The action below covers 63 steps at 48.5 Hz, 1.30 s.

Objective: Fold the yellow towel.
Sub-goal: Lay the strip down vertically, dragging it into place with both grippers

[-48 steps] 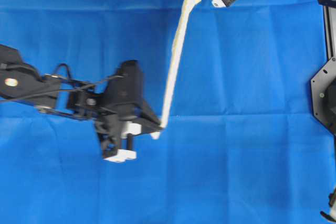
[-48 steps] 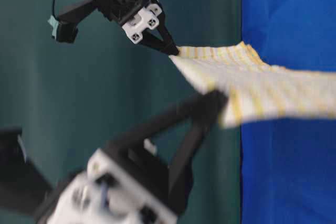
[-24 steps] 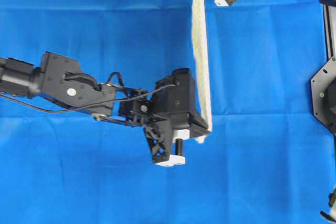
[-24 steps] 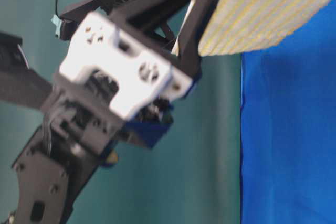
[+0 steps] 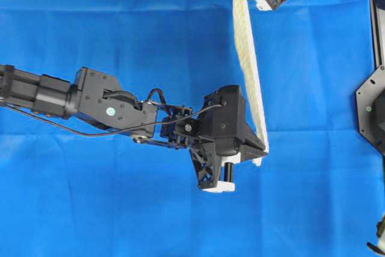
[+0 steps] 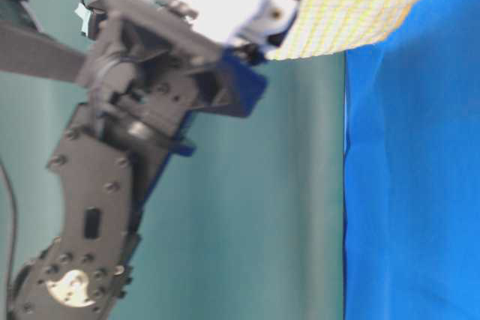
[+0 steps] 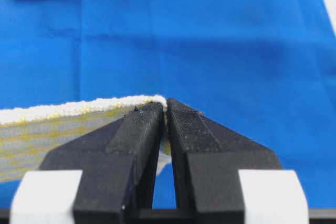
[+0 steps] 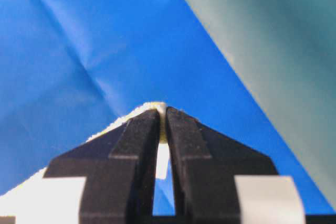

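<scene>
Left pincer (image 5: 262, 150) clamped on one towel (image 5: 248, 64) corner, lifted above the blue cloth (image 5: 120, 40) on the bench. Towel stretched edge-on, taut, toward the far edge. Right pincer (image 8: 161, 113) clamped on the towel's far corner there.

The left arm (image 5: 90, 97) is matte black, built of boxy housings with a round silver sticker on one block and thin black cables looping along it. Its tool, the left tool (image 7: 165, 109), has two black, finely ribbed wedge fingers (image 7: 136, 135) set in white mounts. The right tool (image 8: 163, 113) looks the same: black tapered fingers, white blocks. From table level, a black link plate (image 6: 90, 207) shows small screws, a slot and blue trim.
</scene>
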### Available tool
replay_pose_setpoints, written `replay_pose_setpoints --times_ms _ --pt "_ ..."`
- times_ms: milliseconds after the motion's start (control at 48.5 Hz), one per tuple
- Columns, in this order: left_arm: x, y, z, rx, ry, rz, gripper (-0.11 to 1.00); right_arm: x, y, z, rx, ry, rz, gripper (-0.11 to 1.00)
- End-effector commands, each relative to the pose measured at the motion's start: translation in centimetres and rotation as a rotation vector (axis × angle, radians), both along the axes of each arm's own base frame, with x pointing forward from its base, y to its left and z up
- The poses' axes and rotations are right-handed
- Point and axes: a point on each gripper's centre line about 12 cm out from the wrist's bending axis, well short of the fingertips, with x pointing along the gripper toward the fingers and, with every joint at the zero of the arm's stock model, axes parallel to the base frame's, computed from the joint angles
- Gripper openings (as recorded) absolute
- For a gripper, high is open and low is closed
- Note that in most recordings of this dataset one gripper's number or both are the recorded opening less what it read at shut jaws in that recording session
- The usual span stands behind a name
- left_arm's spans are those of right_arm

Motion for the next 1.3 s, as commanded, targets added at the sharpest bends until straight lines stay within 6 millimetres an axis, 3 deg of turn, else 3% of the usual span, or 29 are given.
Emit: replay_pose_setpoints --times_ms 0,186,413,702,888,1176,1280 --pt "-0.2 -1.0 1.7 0.000 -0.054 -0.021 0.03 0.2 -1.1 0.4 -0.017 -0.016 -0.018 0.04" --pt "-1.7 -0.8 -0.1 -0.008 -0.050 -0.017 0.03 3.0 -1.2 -1.1 -0.004 0.001 0.022 0.04" --pt "-5.8 -0.5 -2.4 -0.030 -0.022 -0.009 0.03 6.6 -1.1 -2.0 0.000 0.007 0.073 0.04" --pt "-10.5 0.3 -4.5 -0.074 0.024 0.015 0.03 9.9 -0.7 -3.2 0.002 0.011 0.119 0.04" --pt "-11.3 0.4 -5.0 -0.075 0.046 0.017 0.03 11.3 -0.1 -3.9 0.004 0.018 0.147 0.04" --pt "-11.4 0.3 -5.3 -0.073 0.058 0.016 0.03 11.8 0.5 -4.4 0.007 0.028 0.166 0.04" --pt "-11.2 0.3 -5.2 -0.073 0.055 0.017 0.13 12.1 1.0 -4.5 0.005 0.031 0.182 0.05"
